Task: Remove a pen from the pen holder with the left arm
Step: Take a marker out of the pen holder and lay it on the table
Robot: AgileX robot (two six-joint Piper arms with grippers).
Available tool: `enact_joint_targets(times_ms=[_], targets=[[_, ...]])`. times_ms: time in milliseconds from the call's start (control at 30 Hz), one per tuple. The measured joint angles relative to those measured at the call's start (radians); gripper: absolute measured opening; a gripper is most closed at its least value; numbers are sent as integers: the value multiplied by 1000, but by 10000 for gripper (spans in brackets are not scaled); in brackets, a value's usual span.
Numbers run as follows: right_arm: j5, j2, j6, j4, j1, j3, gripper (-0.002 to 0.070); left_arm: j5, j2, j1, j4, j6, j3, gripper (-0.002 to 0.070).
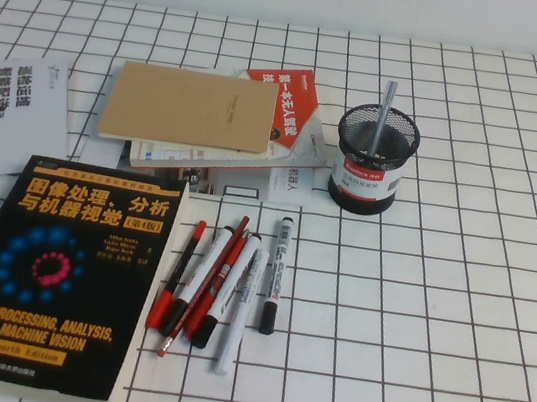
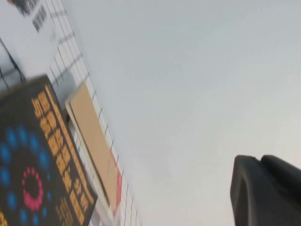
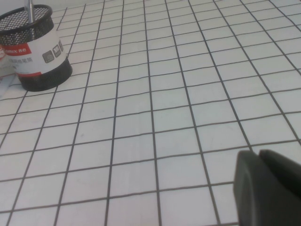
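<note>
One mesh pen holder (image 1: 371, 176) with one pen (image 1: 385, 102), roughly seven loose pens (image 1: 225, 291), one black textbook (image 1: 54, 280).

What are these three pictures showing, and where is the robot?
This robot has two arms, each ending in a gripper with a camera at the wrist. The high view looks down from above; neither arm shows there. On the table are a black book, a tan notebook atop other books, loose pens, and a pen holder with one pen standing inside. Each wrist view shows a dark bit of its gripper: the left gripper, shut, near the book; the right gripper above the table, apart from the holder. Nothing looks held.
</note>
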Motion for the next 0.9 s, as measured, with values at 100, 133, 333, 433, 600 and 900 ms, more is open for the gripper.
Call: enact_joint_targets(times_ms=[100,133,333,433,600,900], targets=[[0,0,0,0,0,0,-16,-110,0,0,-28,0,0,-1],[0,0,0,0,0,0,-16,-139,0,0,-32,0,0,-1],[0,0,0,0,0,0,-16,-193,0,0,-48,0,0,-1],[0,0,0,0,0,0,-16,-178,0,0,-48,0,0,-1],[0,0,0,0,0,0,-17,-46,0,0,57,64,0,-1],[0,0,0,0,0,0,-16,382,107,0,255,816,-299,-1]])
